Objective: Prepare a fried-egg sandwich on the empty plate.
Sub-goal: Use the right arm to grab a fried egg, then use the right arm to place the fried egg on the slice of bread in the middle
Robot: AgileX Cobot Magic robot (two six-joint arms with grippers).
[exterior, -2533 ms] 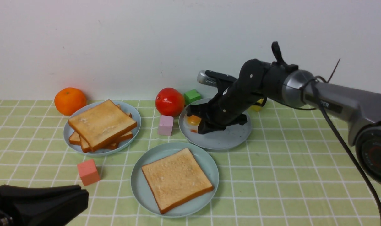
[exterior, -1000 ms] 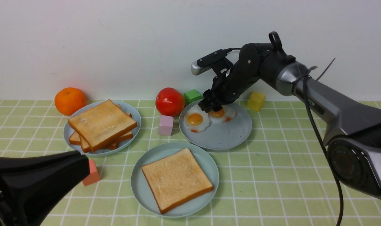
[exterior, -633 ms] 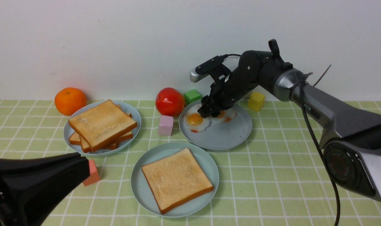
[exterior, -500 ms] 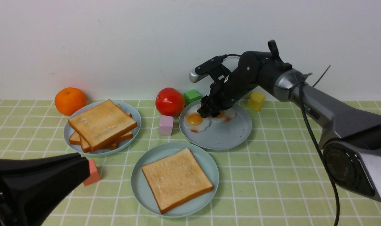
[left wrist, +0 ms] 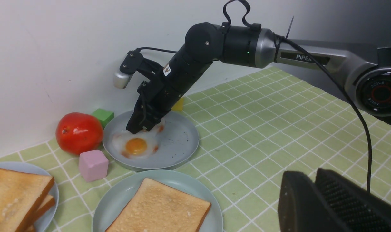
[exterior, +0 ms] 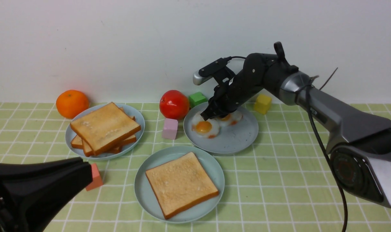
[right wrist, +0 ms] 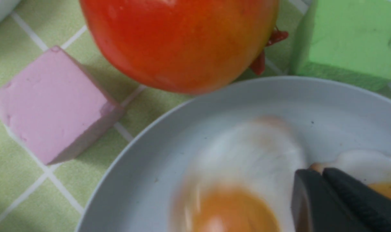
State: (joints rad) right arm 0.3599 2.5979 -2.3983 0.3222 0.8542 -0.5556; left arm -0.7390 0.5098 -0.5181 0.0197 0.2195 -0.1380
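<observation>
The pale teal empty plate [exterior: 211,167] sits front centre and carries one toast slice [exterior: 181,185]. Behind it, a grey-blue plate [exterior: 237,138] holds two fried eggs, one in front [exterior: 204,127] and one behind [exterior: 230,117]. My right gripper [exterior: 210,116] points down where the two eggs meet. Its jaws are slightly open, with a browned sliver of egg rim between the tips. I cannot tell which egg that rim belongs to. My left gripper [left wrist: 314,175] hovers at the front left, shut and holding nothing. No assembled sandwich is in view.
A stack of toast [exterior: 103,127] lies on the left plate [exterior: 132,146]. A tomato [exterior: 174,104], pink block [exterior: 170,128] and green block [exterior: 197,98] crowd the egg plate's left side. An orange [exterior: 72,103], yellow block [exterior: 263,103] and salmon block [exterior: 93,178] stand around. The wall rises close behind.
The right gripper dropped onto the egg plate between the eggs and its jaws went from shut to slightly open. The front egg slid slightly toward the front. The left arm stayed put.
</observation>
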